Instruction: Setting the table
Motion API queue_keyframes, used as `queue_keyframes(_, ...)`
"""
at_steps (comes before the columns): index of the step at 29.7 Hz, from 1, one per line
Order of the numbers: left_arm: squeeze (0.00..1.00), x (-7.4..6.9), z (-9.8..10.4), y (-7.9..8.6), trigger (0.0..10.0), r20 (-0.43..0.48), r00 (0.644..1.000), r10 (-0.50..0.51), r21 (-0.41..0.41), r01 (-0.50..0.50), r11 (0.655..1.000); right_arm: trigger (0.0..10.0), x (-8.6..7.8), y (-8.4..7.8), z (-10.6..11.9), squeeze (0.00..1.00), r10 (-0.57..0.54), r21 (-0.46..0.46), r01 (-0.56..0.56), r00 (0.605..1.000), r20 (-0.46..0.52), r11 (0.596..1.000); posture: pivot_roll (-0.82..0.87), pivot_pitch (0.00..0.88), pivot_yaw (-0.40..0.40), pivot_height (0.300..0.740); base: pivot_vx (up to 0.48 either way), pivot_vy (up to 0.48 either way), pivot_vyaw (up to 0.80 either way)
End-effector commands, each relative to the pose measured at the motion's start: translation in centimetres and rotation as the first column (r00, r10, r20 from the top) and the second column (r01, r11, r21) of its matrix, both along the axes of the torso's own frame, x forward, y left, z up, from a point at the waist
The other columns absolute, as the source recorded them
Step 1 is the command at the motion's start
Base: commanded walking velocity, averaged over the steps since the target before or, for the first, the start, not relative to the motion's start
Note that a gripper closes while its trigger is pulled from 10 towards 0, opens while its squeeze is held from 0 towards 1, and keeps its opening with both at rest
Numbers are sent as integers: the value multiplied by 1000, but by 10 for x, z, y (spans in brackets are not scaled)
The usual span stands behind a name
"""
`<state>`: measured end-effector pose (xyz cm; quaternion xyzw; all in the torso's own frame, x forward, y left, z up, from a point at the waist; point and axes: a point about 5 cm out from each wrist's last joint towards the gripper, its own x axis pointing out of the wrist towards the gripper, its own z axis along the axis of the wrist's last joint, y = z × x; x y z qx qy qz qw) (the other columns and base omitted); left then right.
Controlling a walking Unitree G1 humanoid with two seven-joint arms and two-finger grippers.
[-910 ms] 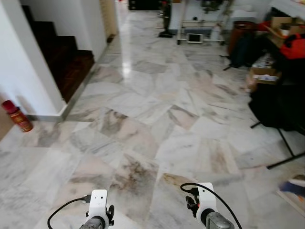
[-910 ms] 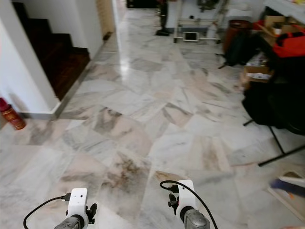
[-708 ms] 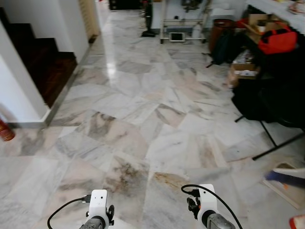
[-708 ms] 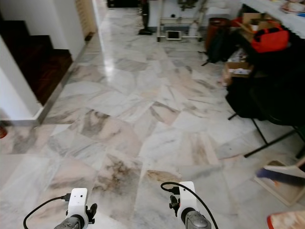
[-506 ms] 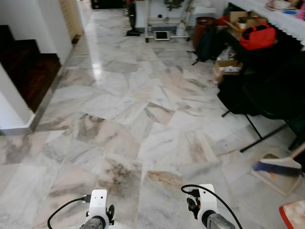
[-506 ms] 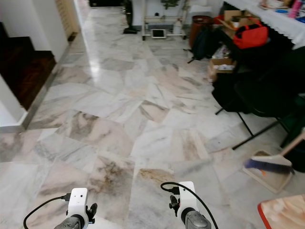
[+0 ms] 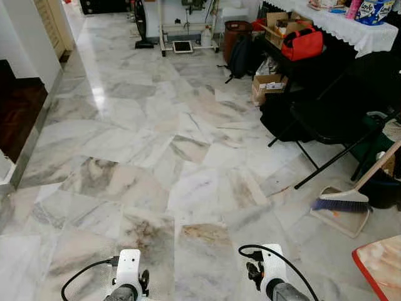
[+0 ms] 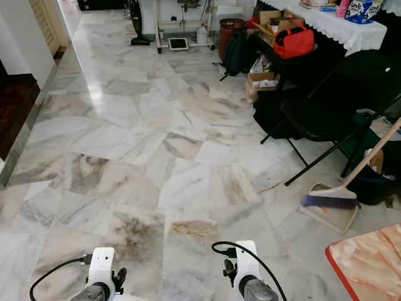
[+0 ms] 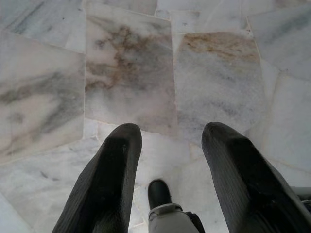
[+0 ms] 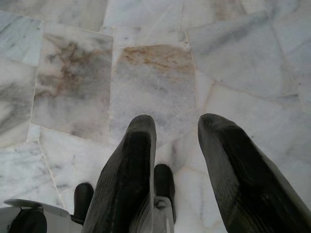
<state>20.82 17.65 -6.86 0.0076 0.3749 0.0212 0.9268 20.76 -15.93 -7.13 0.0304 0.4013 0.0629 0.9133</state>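
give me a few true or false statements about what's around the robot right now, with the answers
1. A broom rests with its bristles on a dustpan on the robot's right. True.
2. The left end effector is shut on a plate. False: its fingers are apart with only marble floor between them.
3. A red bag sits among the things by the cloth-covered table. True.
4. The right end effector holds a cup. False: it is open and empty above the floor.
5. The red-edged tabletop corner is on the robot's left. False: it is at the lower right.
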Motion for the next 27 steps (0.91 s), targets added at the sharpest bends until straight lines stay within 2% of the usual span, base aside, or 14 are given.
queue_keyframes(1,0,-1,-1,0,10000,-4,1000,9,1,-9,1000,10000,0,-3,0,0,-13,-7,13,1000,-7,1000,68,0,-16,740,0,0,-738)
queue_keyframes(9,0,0,0,1,10000,-1,1000,-5,16,5,1000,10000,0,-3,0,0,-16,-6,16,1000,-8,1000,69,0,-12,740,0,0,-738)
queue_keyframes(13,0,-1,0,2,10000,-7,1000,-13,31,13,999,10000,0,-2,0,0,-18,-7,17,1000,-7,1000,68,0,-9,740,0,-422,-738)
queue_keyframes(20,0,0,0,1,10000,3,1000,0,12,0,1000,10000,0,-3,0,0,-16,-12,16,1000,-8,1000,71,0,-11,740,0,0,-734)
queue_keyframes(25,0,-3,-1,3,10000,-9,1000,-23,34,23,999,10000,-2,-5,-1,0,-19,-15,19,1000,-12,1000,60,0,-1,740,0,0,-735)
queue_keyframes(27,0,-5,-2,2,10000,-13,999,-36,35,36,999,10000,-4,-6,-2,0,-24,-16,23,1000,-16,1000,61,0,0,740,0,-429,-738)
